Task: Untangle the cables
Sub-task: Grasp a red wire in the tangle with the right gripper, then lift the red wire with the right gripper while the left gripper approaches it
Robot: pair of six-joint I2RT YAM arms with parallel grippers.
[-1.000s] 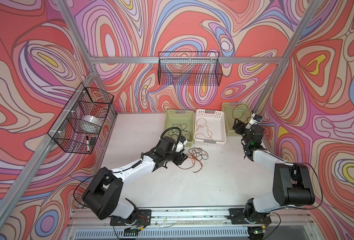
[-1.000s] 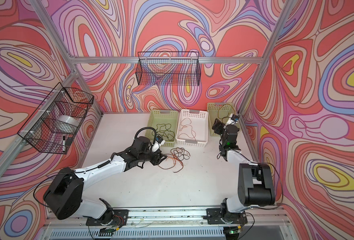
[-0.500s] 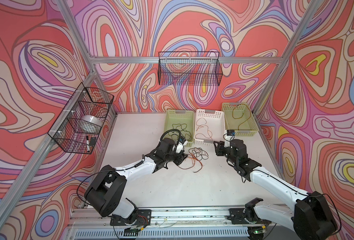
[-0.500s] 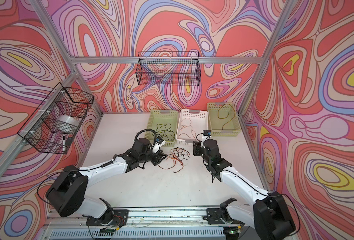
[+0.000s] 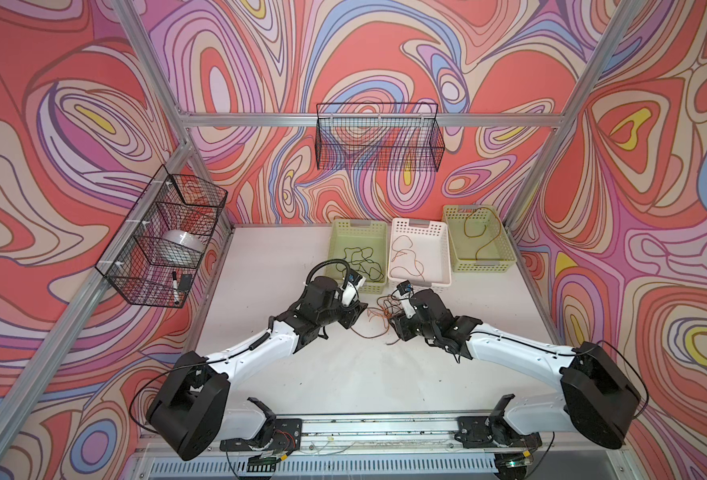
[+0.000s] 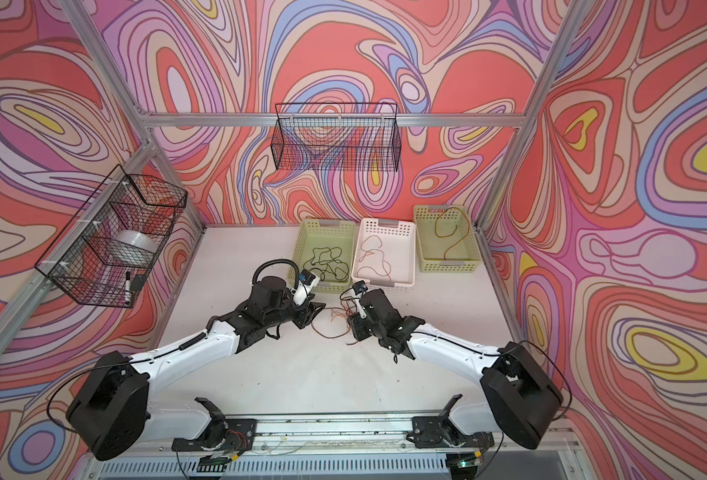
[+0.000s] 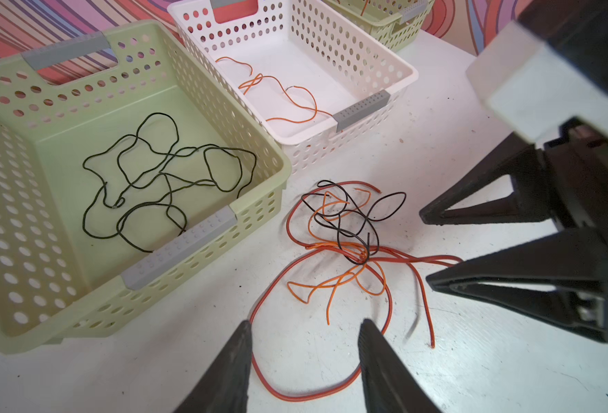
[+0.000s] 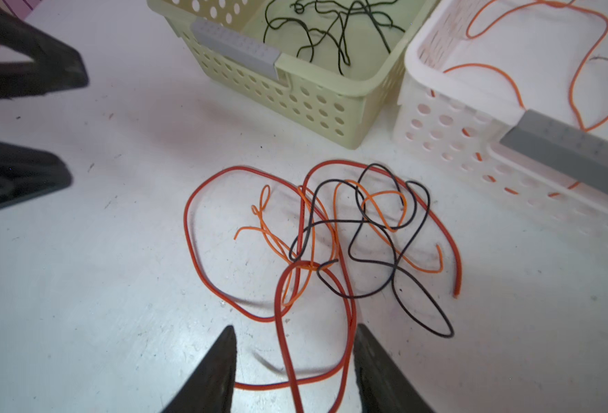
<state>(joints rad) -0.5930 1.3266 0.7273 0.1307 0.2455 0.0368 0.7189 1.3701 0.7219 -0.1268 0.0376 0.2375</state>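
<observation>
i'm worrying about both grippers straddling loops of what looks like one red cable: closing and pulling apart could be cinching the knot tighter. the cables are lying mid-frame in a top view, just below the green basket and white basket. the left gripper and right gripper are hanging low, facing each other, fingers parted, grasping nothing.

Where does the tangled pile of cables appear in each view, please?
In a top view: tangled pile, just in front of the white basket.
In a top view: same spot.
Left wrist: mid-frame.
Right wrist: mid-frame.
Shared landmark: the white basket, visible in all four views.
</observation>
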